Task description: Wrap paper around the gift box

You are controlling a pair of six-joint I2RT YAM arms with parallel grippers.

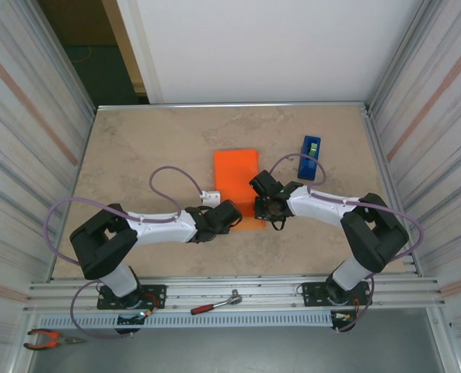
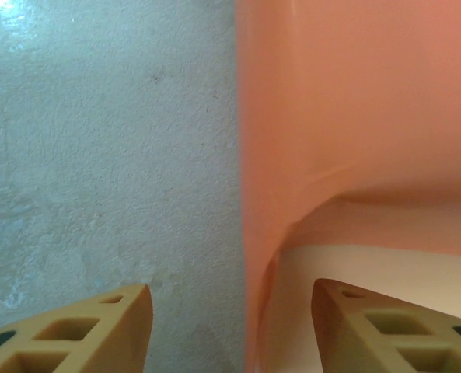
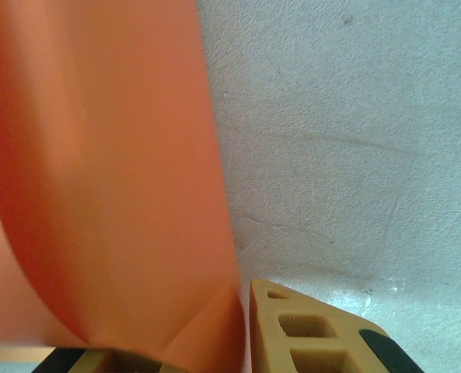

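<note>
left gripper (image 2: 230,286) – fingers apart, straddling a lifted edge of the paper (image 2: 354,116), gripping nothing | right gripper (image 3: 179,330) – pinched on the opposite edge, likely to hold the fold up

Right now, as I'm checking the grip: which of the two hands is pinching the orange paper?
The right hand: the paper runs up from between its closed-in fingers. The left hand has its fingers wide apart, the sheet's edge loose between them.
</note>
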